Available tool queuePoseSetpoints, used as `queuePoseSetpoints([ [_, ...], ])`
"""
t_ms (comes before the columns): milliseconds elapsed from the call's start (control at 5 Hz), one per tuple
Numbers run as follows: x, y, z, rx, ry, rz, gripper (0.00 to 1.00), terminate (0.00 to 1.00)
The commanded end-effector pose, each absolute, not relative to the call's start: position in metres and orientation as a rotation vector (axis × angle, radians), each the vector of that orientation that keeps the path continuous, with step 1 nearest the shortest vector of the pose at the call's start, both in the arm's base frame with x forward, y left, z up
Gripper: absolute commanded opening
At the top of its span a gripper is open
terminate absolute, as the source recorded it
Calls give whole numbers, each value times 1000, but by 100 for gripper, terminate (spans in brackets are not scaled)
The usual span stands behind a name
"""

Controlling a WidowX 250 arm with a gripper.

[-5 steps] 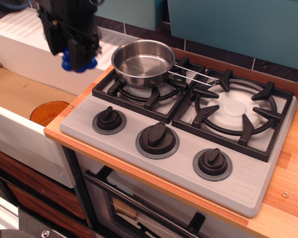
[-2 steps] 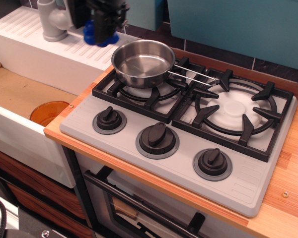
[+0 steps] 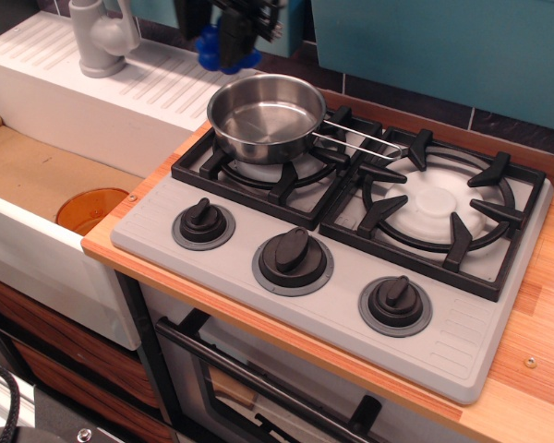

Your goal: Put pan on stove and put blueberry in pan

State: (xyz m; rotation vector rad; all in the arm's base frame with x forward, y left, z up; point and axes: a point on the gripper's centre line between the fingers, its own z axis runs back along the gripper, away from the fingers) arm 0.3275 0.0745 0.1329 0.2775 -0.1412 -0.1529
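A: Rightward travel is noted since the earlier frames: the end effector has been carried from above the sink to a spot behind the pan, at its back-left rim.

B: Grip state? The blueberry is seen as blue balls bulging out below the closed fingers, so it is judged to be held.

A: Agreed. The pan is already seated on the left grate of the stove, mouth up and empty, with its wire handle pointed right toward the other burner.

B: Key relation: the pan's opening lies forward and slightly right of the end effector, and lower.

A: Nothing is seen in that path. The tap stands to the left, apart; the orange disc lies in the sink, well clear.
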Motion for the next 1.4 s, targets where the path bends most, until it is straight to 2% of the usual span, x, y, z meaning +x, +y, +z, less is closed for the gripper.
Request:
queuePoseSetpoints([
  [0, 355, 68, 144, 283, -209, -154, 0, 0],
  [200, 357, 67, 140, 279, -215, -157, 0, 0],
  [400, 359, 68, 135, 277, -221, -162, 100, 0],
  [800, 358, 71, 131, 277, -233, -165, 100, 0],
  [1200, 348, 64, 146, 286, -211, -159, 100, 0],
])
